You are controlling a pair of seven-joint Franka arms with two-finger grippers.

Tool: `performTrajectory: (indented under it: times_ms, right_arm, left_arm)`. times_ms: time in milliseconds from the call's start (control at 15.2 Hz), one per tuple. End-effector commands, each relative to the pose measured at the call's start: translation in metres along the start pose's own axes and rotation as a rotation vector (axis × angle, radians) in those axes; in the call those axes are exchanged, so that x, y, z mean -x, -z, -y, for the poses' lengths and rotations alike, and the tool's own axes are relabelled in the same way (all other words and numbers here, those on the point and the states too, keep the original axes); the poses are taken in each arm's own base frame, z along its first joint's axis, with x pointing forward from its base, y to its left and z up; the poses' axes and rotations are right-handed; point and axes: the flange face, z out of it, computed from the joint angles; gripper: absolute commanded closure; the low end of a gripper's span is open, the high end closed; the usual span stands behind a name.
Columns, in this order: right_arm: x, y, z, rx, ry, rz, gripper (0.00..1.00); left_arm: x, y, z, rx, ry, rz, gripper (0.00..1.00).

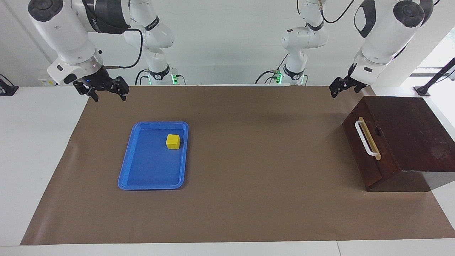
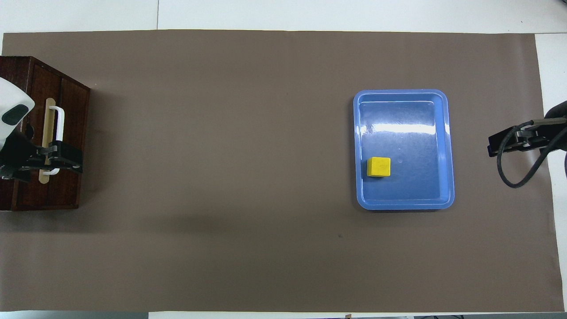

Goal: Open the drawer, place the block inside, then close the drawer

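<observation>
A white tabletop [image 1: 21, 160] under a sheet of brown paper [image 1: 249, 177], with two white robot arms poised at the robots' edge. Toward the left arm's end stands a dark brown wooden box [image 1: 408, 135] with its dark brown wooden drawer [image 1: 366, 156] shut flush. The drawer front faces along the tabletop toward the right arm's end, and its white bar handle [image 1: 366, 138], mounted on a tan strip, has its long axis running from nearer the robots to farther from them.

Well apart from it, toward the right arm's end, lies a flat blue plastic tray [image 1: 142, 181], its long axis also running away from the robots. A small bright yellow cube, the block [image 1: 173, 141], sits inside the tray in the half nearer the robots, close to the tray's rim on the drawer's side, its edges roughly square to the tray's walls.

The left end effector [image 1: 343, 87] hangs in the air near the box's corner closest to the robots; in the overhead view [image 2: 60, 161] it overlaps the near end of the handle, but the facing view shows it raised clear and touching nothing. Its fingers stand apart and empty. The right end effector [image 1: 106, 90] hovers over the middle of the paper's edge at the right arm's end, away from the tray, fingers spread wide and holding nothing
</observation>
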Motion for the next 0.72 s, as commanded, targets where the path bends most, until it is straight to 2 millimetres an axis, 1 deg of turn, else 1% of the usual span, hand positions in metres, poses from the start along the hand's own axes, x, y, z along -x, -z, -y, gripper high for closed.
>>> performTrajectory:
  times_ms: [0,328,656]
  right_arm:
    - [-0.0023,0.0027,-0.005,0.009,0.018,-0.012,0.0]
    - [-0.0015,0.0045,-0.0038,0.006,0.015,-0.017,0.0]
    - [0.0021,-0.0005,-0.0035,-0.001,0.007,0.002,0.0]
  left_arm:
    - [0.0053,0.0042,0.0027,0.018,0.004,-0.016,0.0]
    - [0.0051,0.0044,0.0027,0.018,0.004,-0.018,0.0]
    - [0.0058,0.0049,0.0028,0.018,0.004,-0.018,0.0]
